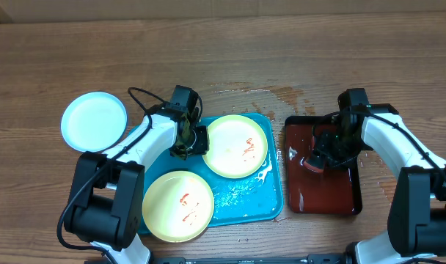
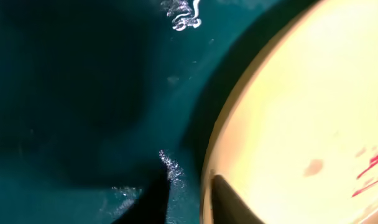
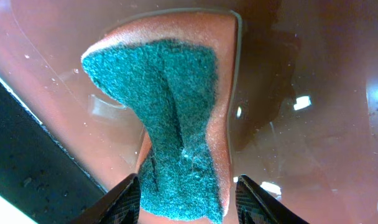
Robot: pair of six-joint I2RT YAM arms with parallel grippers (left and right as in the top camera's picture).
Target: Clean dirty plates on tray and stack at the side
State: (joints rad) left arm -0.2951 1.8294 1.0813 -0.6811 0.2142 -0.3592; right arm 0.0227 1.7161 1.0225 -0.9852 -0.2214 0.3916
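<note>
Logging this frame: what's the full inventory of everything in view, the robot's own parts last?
yellow-green plates: two, pale with red smears, lying on the turquoise tray
mint-white plate: one, on the table, left of the tray
turquoise tray: one, wet, centre of the table
red-brown tray: one, dark, wet, right of the turquoise tray
sponge: one, green scouring face on an orange body, at the red-brown tray
water: a clear spill on the table behind the trays
table: one, brown wood
left gripper: at the rear plate's left rim, grip unclear
right gripper: part open at the sponge
</note>
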